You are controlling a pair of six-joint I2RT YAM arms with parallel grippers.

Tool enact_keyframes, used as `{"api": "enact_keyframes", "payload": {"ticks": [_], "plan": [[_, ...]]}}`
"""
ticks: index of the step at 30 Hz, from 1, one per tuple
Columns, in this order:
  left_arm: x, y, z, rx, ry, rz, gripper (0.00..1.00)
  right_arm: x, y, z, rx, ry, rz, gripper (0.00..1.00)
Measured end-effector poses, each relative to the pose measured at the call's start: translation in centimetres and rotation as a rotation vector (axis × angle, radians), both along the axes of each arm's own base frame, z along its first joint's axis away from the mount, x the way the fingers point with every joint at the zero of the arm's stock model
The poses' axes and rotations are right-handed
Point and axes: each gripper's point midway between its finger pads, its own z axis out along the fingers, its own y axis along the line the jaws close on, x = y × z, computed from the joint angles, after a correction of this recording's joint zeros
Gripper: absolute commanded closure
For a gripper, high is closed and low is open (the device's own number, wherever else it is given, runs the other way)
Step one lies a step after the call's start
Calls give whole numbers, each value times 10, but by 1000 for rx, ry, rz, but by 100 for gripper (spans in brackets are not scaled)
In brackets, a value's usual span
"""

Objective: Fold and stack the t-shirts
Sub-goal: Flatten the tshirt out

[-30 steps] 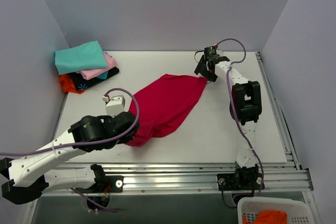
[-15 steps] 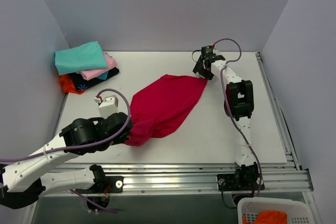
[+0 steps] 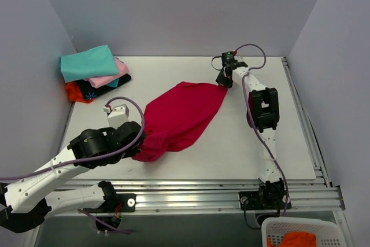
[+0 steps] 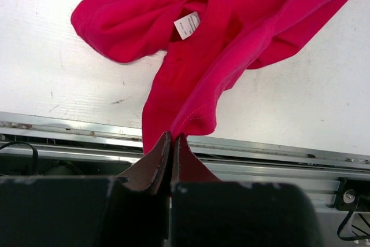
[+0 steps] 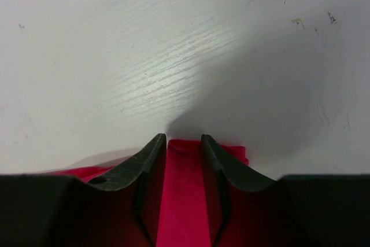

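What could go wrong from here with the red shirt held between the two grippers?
1. The left gripper pinches only a thin edge of the shirt; a pull could slip it free.
2. The shirt is bunched around the label, so a fold now may trap creases.
3. The right gripper holds a narrow corner that could also slip.

Table (image 3: 231, 154): white, with a faint wood grain. My left wrist view shows a few dark scuffs on its near side. Plain pale lilac-grey walls close it in on three sides: back wall (image 3: 185, 10), left wall (image 3: 29, 56), right wall (image 3: 341, 85). Metal rails (image 3: 196, 192) run along the near edge, and another rail (image 3: 306, 125) runs down the right edge. A white slatted basket (image 3: 326, 232) sits below the near right corner. The light is even and comes from above, leaving soft shadows on the table.
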Motion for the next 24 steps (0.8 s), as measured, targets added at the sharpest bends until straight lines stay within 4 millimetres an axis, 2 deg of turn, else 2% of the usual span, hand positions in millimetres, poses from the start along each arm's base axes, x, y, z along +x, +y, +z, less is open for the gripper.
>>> {"api": "enact_keyframes", "payload": {"ticks": [5,6,11,14,24], "plan": [[1,7,-2,12,4,10,98,-2,-1,-2,-2,-10,-4,78],[2,8,-3,13,5,12,98,-2,-2,-2,-4,-12,-5,83],[1,13,-5,23,7,12,98,-4,-5,-3,-21,-14,-4,90],[1,16,-8,33,14,11,98,-5,-6,-3,-36,-12,-1,100],[-1,18,-8,28,13,4,98,-7,-7,-3,-75,-11,7,100]]}}
